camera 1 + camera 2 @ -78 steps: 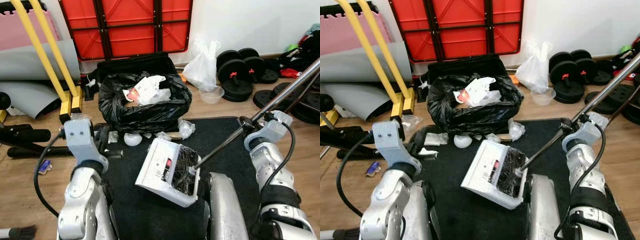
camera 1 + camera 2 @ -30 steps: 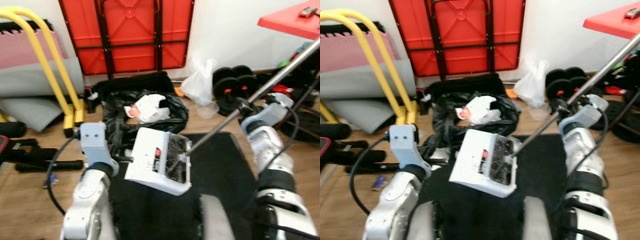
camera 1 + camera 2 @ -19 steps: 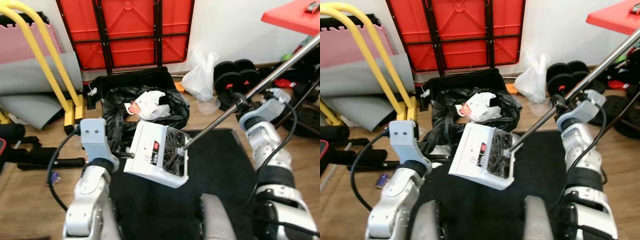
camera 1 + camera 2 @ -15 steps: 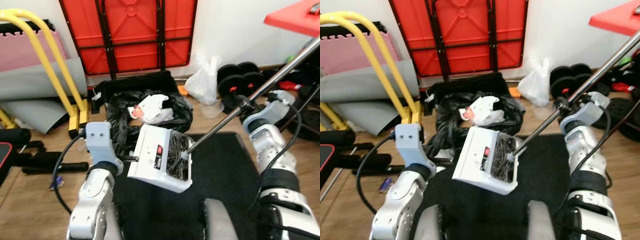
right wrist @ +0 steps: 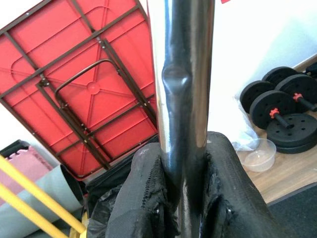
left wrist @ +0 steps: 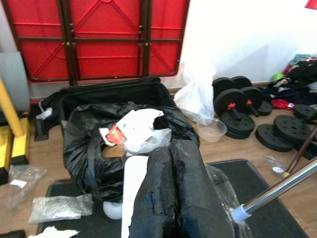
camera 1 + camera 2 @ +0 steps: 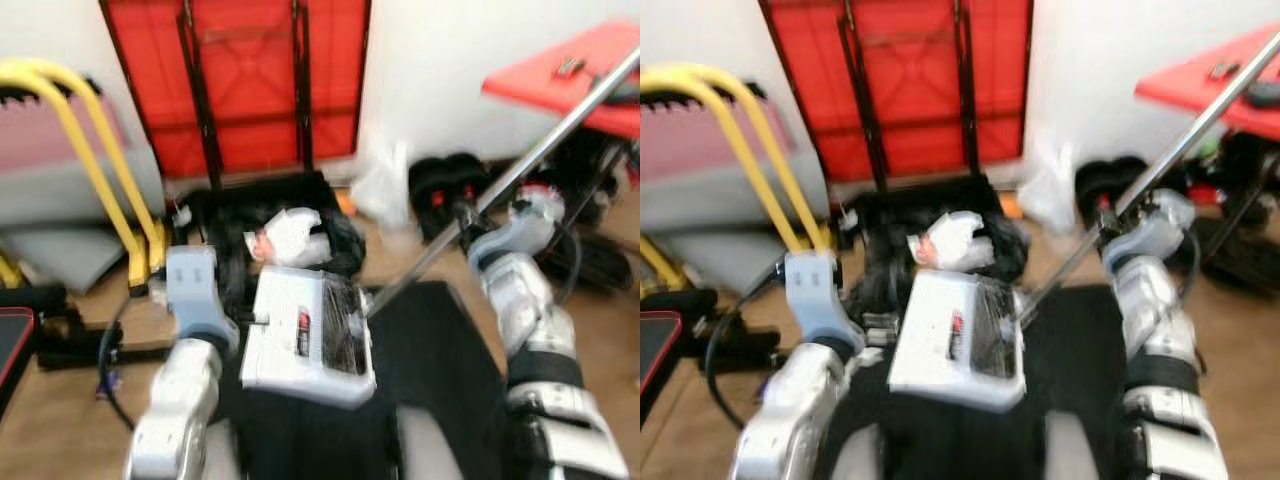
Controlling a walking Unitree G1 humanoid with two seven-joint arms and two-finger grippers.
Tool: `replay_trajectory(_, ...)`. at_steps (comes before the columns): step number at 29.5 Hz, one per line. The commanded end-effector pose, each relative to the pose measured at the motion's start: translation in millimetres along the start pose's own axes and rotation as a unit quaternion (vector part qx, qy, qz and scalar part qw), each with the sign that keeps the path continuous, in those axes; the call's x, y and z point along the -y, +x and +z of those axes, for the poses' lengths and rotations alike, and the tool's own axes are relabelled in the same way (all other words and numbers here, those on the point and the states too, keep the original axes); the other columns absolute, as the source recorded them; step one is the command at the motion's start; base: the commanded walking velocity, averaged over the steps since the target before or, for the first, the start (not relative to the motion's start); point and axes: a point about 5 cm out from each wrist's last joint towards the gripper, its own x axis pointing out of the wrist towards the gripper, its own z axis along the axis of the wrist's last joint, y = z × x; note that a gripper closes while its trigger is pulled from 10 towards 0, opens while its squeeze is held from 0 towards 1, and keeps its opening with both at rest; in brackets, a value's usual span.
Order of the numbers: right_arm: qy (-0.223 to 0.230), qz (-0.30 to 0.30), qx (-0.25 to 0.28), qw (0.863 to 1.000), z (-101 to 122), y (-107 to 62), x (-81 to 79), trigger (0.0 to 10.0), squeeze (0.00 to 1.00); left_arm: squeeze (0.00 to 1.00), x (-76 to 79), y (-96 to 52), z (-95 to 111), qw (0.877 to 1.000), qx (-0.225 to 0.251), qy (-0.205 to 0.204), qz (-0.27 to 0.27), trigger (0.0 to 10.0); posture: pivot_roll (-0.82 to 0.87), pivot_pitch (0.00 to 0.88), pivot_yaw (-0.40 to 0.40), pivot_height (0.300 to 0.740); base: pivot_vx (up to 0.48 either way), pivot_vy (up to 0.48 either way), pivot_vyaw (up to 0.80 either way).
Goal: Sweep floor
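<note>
head views: your white dustpan [image 7: 305, 335] hangs tipped above the dark mat [image 7: 440, 345], its loaded mouth just short of the black trash bag [image 7: 225, 265], which lies ahead and slightly to your left. the picture is blurred, so fine debris cannot be read.
handle axis: the steel handle [image 7: 520, 165] runs from the pan up and to your right, past the red tabletop [image 7: 560, 75]. judge any tip as a turn about that line.
left wrist view: the left gripper [image 6: 181, 193] has its black fingers pressed together at the white pan wall [image 6: 133, 186]; whether anything sits between them, you cannot tell. the bag mouth with crumpled white paper [image 6: 136, 129] is straight ahead and close.
right wrist view: the right gripper [image 5: 181, 183] is clenched around the steel handle, one finger on each side.
nearer arm: your left one is closer to the bag; your right steers from the far end.
room: bag rim ahead, yellow frame [image 7: 95, 165] to your left, weight plates [image 6: 247, 106] to your right; open mat beneath.
</note>
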Motion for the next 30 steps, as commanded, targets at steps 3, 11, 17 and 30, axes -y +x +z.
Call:
replay_trajectory(3, 0.008, 0.023, 0.022, 0.999, 9.0, 1.9, -9.7, 10.0, 0.00, 0.00, 0.7, 0.6, -3.6, 1.000, -0.006, 0.004, -0.004, 10.0, -0.14, 0.000, -0.025, 0.595, 0.000, 0.000, 0.00)
replay_trajectory(11, 0.008, 0.026, 0.023, 0.999, 10.5, 2.2, -10.2, 10.0, 0.00, 0.00, 0.5, 1.0, -3.6, 1.000, -0.005, 0.004, -0.004, 10.0, -0.14, 0.000, -0.024, 0.620, 0.000, 0.000, 0.00)
replay_trajectory(17, 0.008, 0.029, 0.023, 0.999, 10.2, 1.9, -10.9, 10.0, 0.00, 0.00, 0.7, 1.3, -3.9, 1.000, -0.005, 0.005, -0.006, 10.0, -0.14, 0.000, -0.023, 0.645, 0.000, 0.000, 0.00)
replay_trajectory(30, 0.005, 0.039, 0.015, 0.999, 4.9, 0.4, -15.7, 10.0, 0.00, 0.00, 0.8, 1.5, -4.4, 1.000, -0.007, 0.007, -0.007, 10.0, -0.14, 0.000, -0.025, 0.670, 0.000, 0.000, 0.00)
